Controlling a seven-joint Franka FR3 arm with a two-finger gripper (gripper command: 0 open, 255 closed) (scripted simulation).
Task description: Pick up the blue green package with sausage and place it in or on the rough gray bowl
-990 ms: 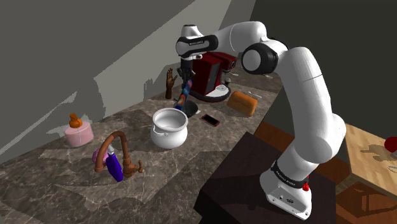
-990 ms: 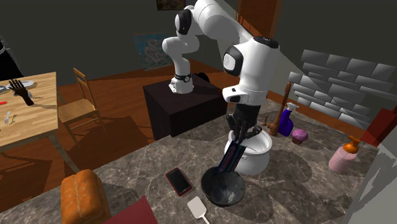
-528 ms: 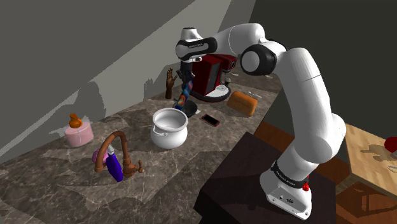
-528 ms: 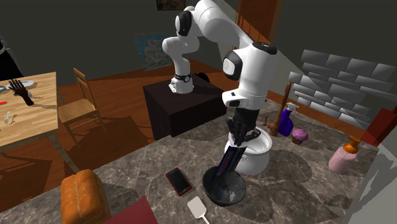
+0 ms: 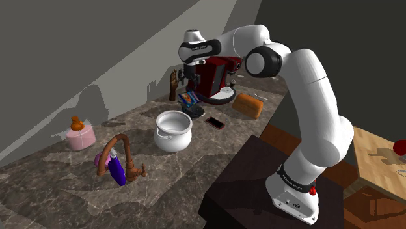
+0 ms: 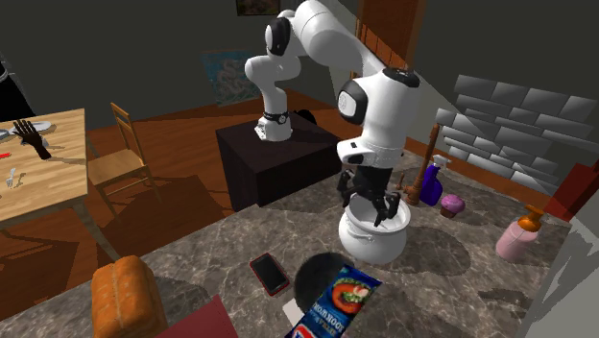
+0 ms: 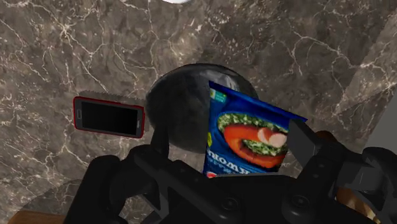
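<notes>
Wrist view: the blue-green sausage package (image 7: 249, 137) is seen lying face up on the dark grey bowl (image 7: 178, 111), its long axis running out over the bowl's rim. The jaws are spread wide above it, holding nothing. A red phone (image 7: 108, 116) lies just beside the bowl, and a white pot (image 6: 376, 240) stands near the bowl.
</notes>
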